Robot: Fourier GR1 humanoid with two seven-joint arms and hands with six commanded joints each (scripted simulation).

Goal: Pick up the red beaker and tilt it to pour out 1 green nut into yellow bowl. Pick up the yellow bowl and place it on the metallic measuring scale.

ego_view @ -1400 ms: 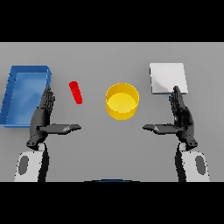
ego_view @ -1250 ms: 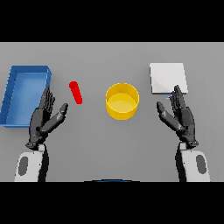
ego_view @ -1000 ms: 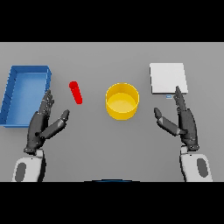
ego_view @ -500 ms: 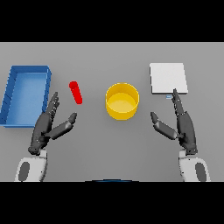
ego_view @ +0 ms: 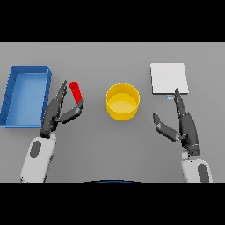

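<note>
A small red beaker (ego_view: pixel 76 91) stands on the grey table left of centre. My left hand (ego_view: pixel 56 113) is open just below and left of it, fingers straight on the beaker's left and the thumb reaching toward its base from the right. The yellow bowl (ego_view: pixel 123 102) sits in the middle of the table; I cannot see a nut from here. The metallic measuring scale (ego_view: pixel 169 78) is a pale square plate at the back right. My right hand (ego_view: pixel 184 124) is open below the scale, fingers pointing at its near edge, well right of the bowl.
A blue tray (ego_view: pixel 27 95) lies at the far left, right beside my left hand. Bare grey table surrounds the bowl on all sides.
My left hand has moved forward and right, up to the red beaker. My right hand has drifted slightly back and lower with its thumb spread. Bowl, beaker and scale have not moved.
</note>
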